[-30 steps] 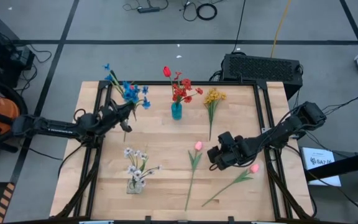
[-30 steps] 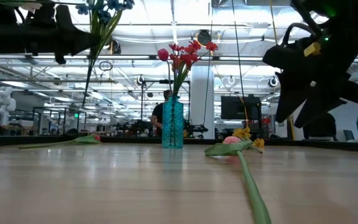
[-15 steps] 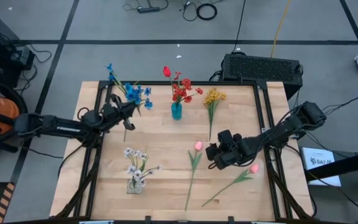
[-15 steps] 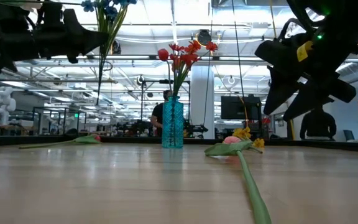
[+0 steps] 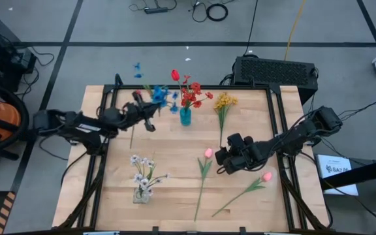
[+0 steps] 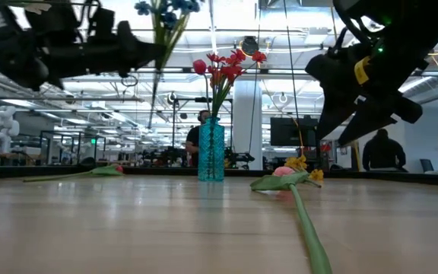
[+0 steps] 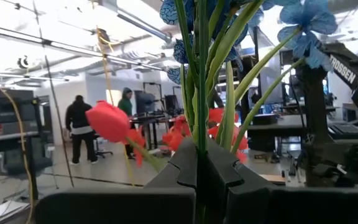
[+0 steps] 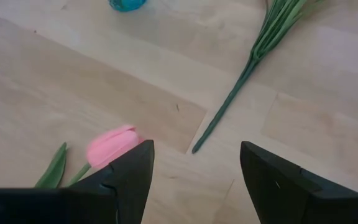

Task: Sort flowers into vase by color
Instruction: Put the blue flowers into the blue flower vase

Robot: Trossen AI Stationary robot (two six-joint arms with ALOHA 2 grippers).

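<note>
Up above the back of the wooden table [image 5: 168,163], the left gripper [image 5: 150,112] is clamped on the stems of a blue flower spray [image 5: 159,96], holding it in the air just beside the blue vase [image 5: 185,117]. In the left wrist view the two dark fingers [image 7: 185,169] press together around the green stems, with the blue heads [image 7: 308,22] fanning out beyond them and the red flowers [image 7: 107,120] showing farther off. Those red flowers [image 5: 189,90] stand upright in the blue vase near the middle of the table's far edge. A yellow flower spray [image 5: 224,102] lies flat just to the right of that vase, its stem pointing toward the near side. The right gripper [image 5: 225,158] hangs with its fingers spread apart and empty, just beside the head of a pink tulip [image 5: 208,153] lying on the table; the right wrist view shows that pink head [image 8: 109,145] next to one finger [image 8: 129,171]. A second pink tulip [image 5: 266,177] lies near the right edge, its stem running toward the front. White flowers [image 5: 142,173] stand in a clear vase [image 5: 142,193] toward the front left. Across the room in the low view, a person [image 6: 381,149] stands behind the table.
</note>
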